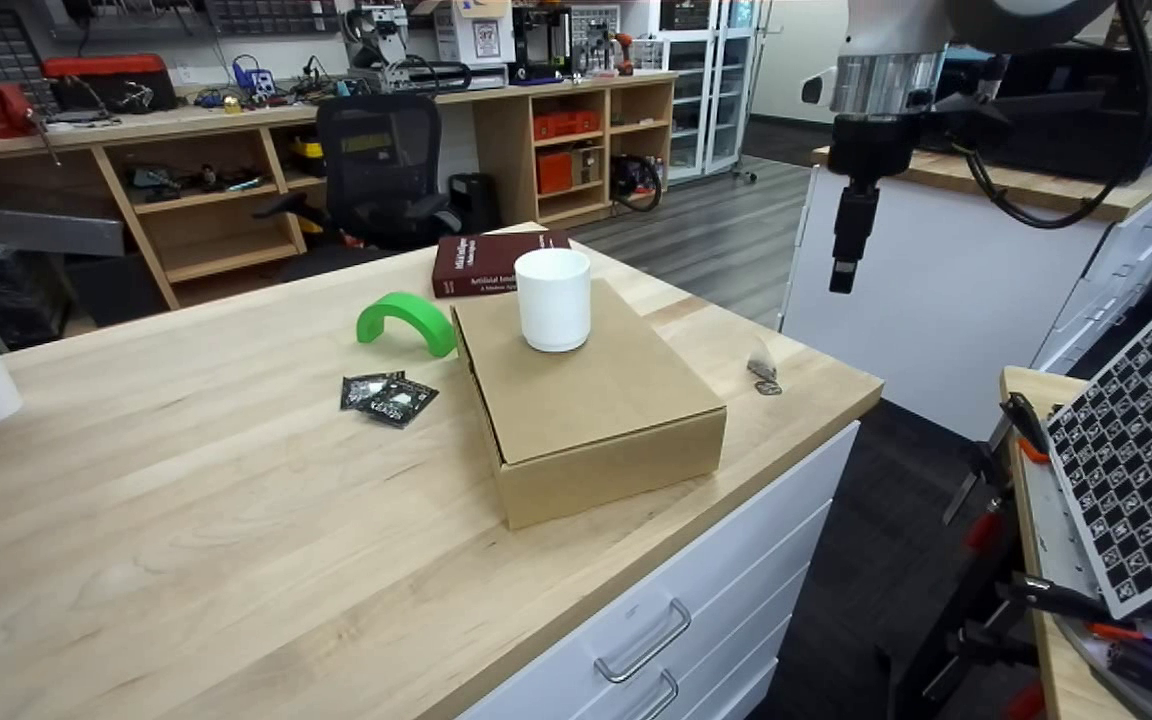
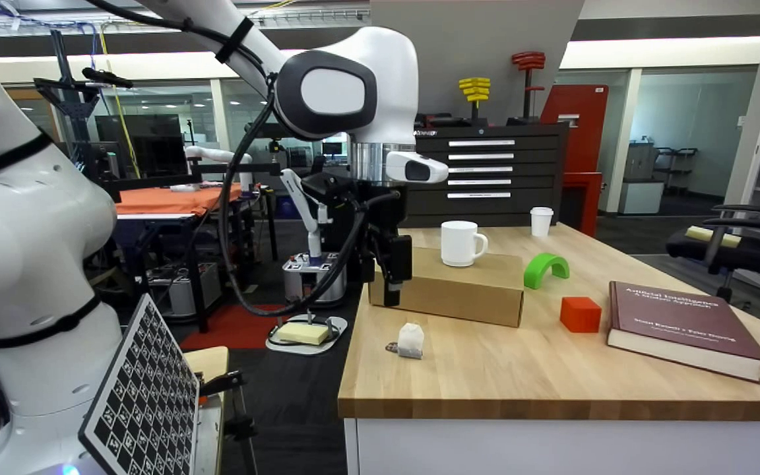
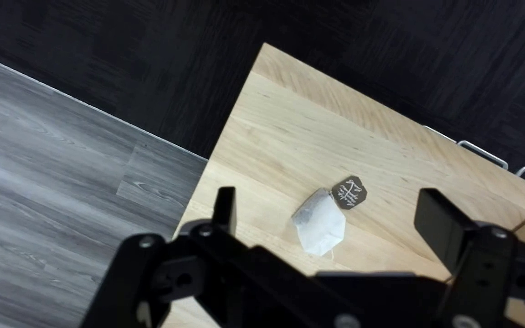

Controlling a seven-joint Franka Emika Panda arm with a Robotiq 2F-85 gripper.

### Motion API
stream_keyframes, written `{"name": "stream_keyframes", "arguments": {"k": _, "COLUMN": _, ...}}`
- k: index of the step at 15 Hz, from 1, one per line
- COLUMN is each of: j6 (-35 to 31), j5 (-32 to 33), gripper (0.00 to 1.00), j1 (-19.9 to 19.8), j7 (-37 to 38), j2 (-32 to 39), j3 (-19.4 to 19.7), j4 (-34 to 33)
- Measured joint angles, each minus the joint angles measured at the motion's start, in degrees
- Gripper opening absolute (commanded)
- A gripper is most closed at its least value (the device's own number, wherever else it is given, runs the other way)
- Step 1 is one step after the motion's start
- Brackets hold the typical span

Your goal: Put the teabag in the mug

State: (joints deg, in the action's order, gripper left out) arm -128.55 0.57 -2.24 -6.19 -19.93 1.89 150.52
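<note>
Your gripper has its two fingers spread wide apart, with nothing held between them. They hang in the air over the table and touch nothing. In the wrist view, the teabag shows in the gap between the tips, but it is lower down, on the table. It seems to stand up by itself, so a little bump could knock it flat, and then it would be hard to pinch. If you stop too high, you may squeeze only air, or a bit of the teabag that slips out. If you go too low, the tips could hit the table. The paper tag lies right beside the teabag, so it could get pinched too. Farther out, the brown box peeks out by one finger in the wrist view, and that finger could bump it on the way down. The white mug stands up on that box, so if you carry the teabag too low, you could knock the mug over.
</note>
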Motion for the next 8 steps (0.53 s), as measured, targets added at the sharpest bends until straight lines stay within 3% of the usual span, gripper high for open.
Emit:
{"name": "stream_keyframes", "arguments": {"k": 4, "j6": -3.5, "j5": 1.1, "gripper": 1.00, "j1": 0.0, "j7": 0.7, "j2": 5.8, "j3": -0.2, "j4": -1.6}}
{"name": "stream_keyframes", "arguments": {"k": 8, "j6": -8.7, "j5": 5.9, "gripper": 1.00, "j1": 0.0, "j7": 6.2, "j2": 11.5, "j3": -1.3, "j4": -2.8}}
